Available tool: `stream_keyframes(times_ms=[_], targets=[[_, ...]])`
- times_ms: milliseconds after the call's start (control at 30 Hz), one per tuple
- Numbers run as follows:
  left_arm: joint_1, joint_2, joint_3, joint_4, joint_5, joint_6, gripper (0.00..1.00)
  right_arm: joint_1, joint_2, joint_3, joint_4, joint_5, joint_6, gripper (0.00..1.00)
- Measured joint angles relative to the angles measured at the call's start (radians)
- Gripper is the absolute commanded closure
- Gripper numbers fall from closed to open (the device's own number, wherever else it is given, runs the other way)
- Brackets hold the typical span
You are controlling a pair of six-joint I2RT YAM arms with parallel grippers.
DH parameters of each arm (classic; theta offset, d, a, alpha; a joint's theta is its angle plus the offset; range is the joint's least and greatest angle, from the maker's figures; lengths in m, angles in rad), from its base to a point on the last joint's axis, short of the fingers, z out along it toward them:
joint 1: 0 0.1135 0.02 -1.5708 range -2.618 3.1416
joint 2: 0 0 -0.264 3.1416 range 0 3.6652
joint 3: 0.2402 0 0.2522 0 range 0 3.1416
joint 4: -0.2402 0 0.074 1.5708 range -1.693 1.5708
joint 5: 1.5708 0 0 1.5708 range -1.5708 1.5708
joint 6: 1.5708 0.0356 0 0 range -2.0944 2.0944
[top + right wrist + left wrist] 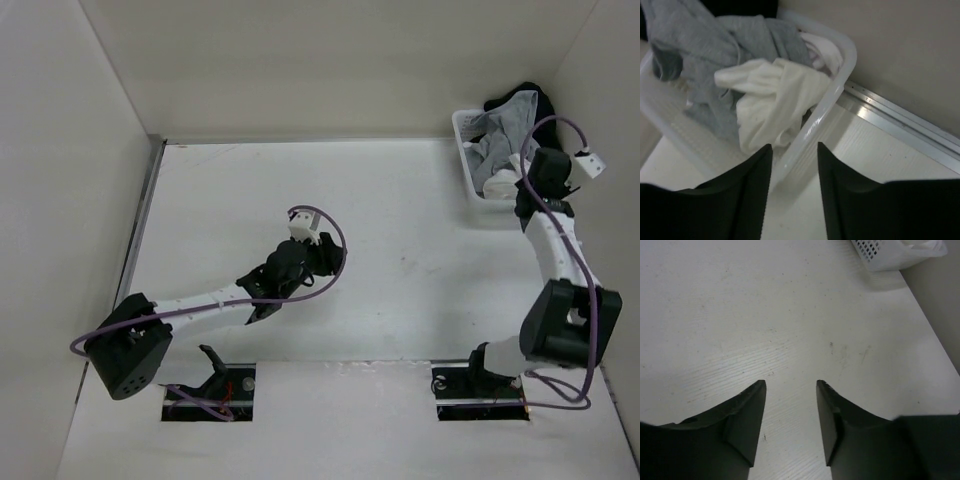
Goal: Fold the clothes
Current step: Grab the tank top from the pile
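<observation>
Folded nothing yet. Saw the white garment (770, 95) crumpled in the basket (832, 97) beside a grey garment (700, 45). Poised right fingers (740, 190) apart, empty, above its rim; left fingers (740, 425) apart, empty, over the desk (790, 315).

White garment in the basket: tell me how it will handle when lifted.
Probably floppy: the white garment lies crumpled in soft folds. Likely light, since the fabric looks thin. It may drag the grey garment along, as the two lie pressed together in the basket.
</observation>
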Motion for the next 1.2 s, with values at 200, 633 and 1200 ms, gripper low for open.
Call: stream_keyframes(times_ms=[200,633,1200], targets=[[0.005,-0.005,-0.028,0.037,0.004,-0.002,0.47,-0.087,0.245,0.179,0.034,-0.062,0.000,0.45],[0.009,0.044,-0.028,0.081,0.016,-0.008,0.46,-0.135,0.460,0.283,0.043,-0.196,0.047,0.86],[0.071,0.045,-0.028,0.073,0.023,-0.050,0.47,0.167,-0.118,0.194,0.135,-0.235,0.059,0.97]])
